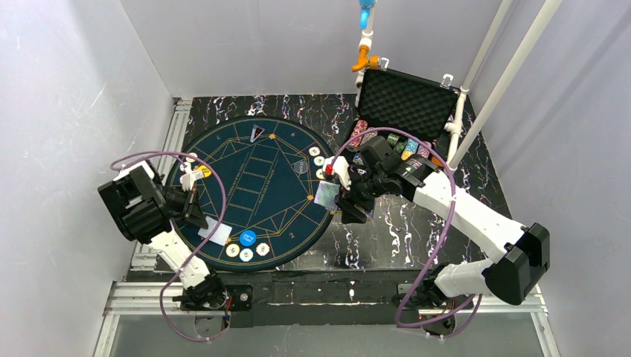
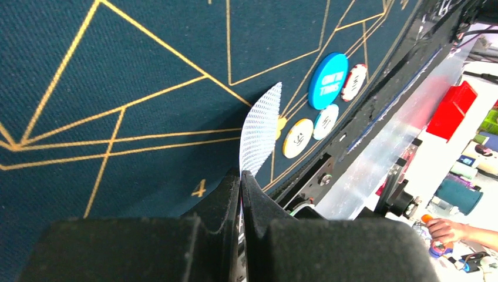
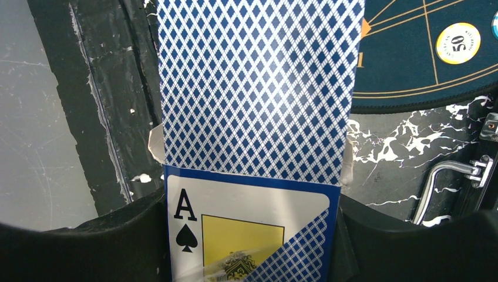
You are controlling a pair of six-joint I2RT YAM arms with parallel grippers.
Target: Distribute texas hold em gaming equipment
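The card pack (image 3: 252,235) bears a black "A" over a spade sign on its white face. A cream poker chip (image 3: 458,43) on the dark-blue mat (image 3: 411,64) reads "50" — its rim lettering is too fine to read. In the left wrist view a gold "4" stands on the mat, two chips (image 2: 298,138) show "50" sideways, and the blue disc (image 2: 327,80) carries white lettering — blurred.
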